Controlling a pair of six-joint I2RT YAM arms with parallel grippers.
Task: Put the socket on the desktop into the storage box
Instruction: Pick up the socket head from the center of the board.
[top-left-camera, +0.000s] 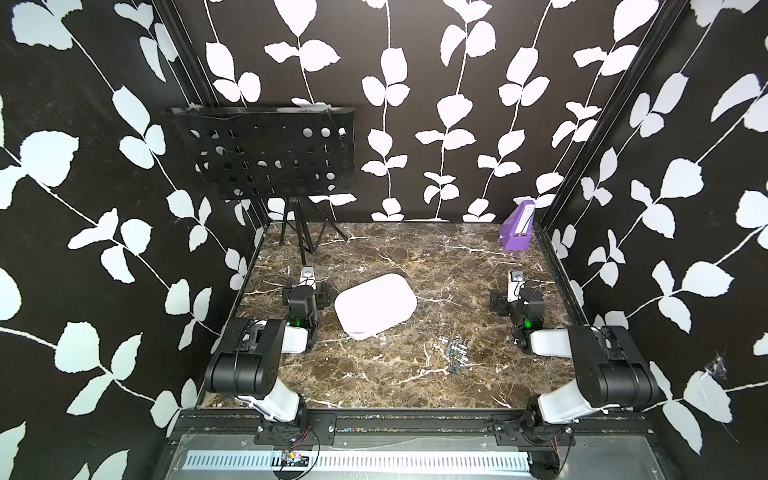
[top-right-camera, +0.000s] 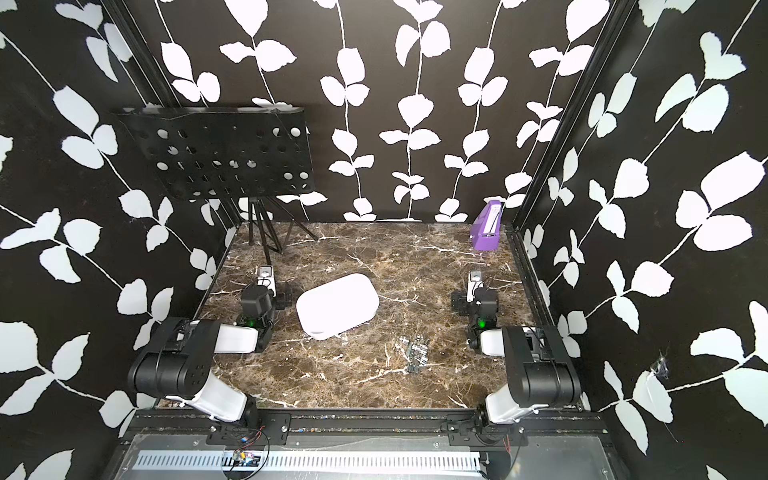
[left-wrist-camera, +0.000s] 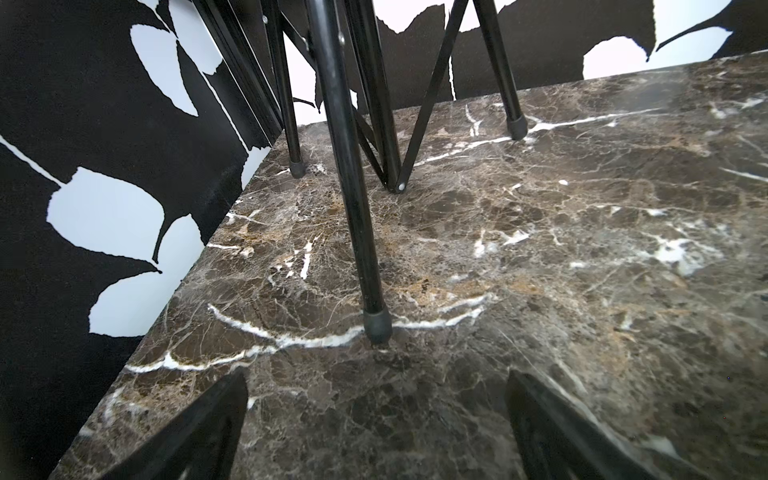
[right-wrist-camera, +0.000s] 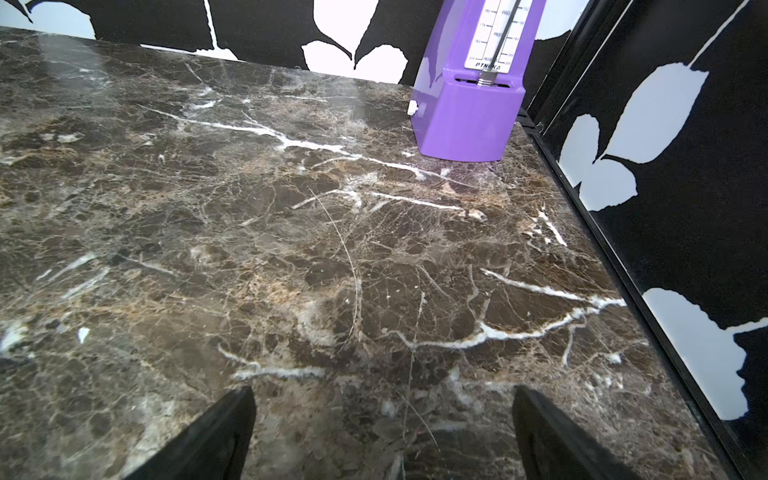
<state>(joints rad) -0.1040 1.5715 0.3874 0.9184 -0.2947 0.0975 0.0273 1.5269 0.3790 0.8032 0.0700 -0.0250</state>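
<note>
The storage box (top-left-camera: 375, 305) (top-right-camera: 337, 304) is a white shallow box with rounded corners, lying on the marble desktop left of centre. Several small metal sockets (top-left-camera: 455, 352) (top-right-camera: 414, 352) lie in a loose cluster in front and to the right of it. My left gripper (left-wrist-camera: 377, 376) is open over bare marble just left of the box, with nothing between its fingers. My right gripper (right-wrist-camera: 383, 390) is open too, empty, near the right edge and behind the sockets. Neither wrist view shows the box or the sockets.
A black music stand (top-left-camera: 266, 153) stands at the back left; one tripod foot (left-wrist-camera: 377, 328) rests close ahead of my left gripper. A purple metronome (top-left-camera: 517, 230) (right-wrist-camera: 469, 104) sits in the back right corner. Black patterned walls close off both sides and the back.
</note>
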